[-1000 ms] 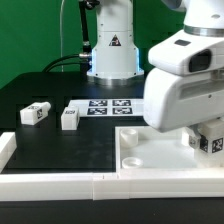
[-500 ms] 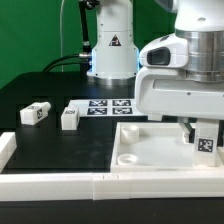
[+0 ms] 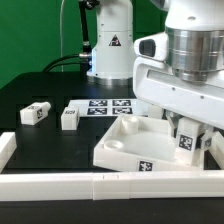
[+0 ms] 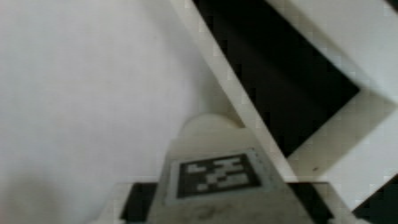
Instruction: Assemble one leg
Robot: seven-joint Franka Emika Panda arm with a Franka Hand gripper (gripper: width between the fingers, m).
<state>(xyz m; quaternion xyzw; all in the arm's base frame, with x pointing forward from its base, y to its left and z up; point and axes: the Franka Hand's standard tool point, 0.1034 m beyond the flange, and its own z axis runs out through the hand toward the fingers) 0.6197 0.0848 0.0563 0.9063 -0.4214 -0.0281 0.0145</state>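
My gripper (image 3: 187, 152) is shut on a leg (image 3: 184, 140), a small white block with a black-and-white tag, and holds it upright at the right side of the large white square panel (image 3: 125, 148). The panel sits skewed, showing a tag on its side face. In the wrist view the leg (image 4: 217, 170) stands between my dark fingers (image 4: 148, 200) and points down onto the white panel (image 4: 89, 90). Two more legs (image 3: 35, 113) (image 3: 69, 118) lie on the black table at the exterior view's left.
The marker board (image 3: 108, 106) lies on the table behind the panel, before the robot base (image 3: 112, 50). A white rail (image 3: 90, 185) runs along the front edge, with a short white piece (image 3: 5, 150) at the exterior view's left.
The arm has moved toward the exterior view's left with the leg. The panel has shifted left and now sits turned with its side tag showing.
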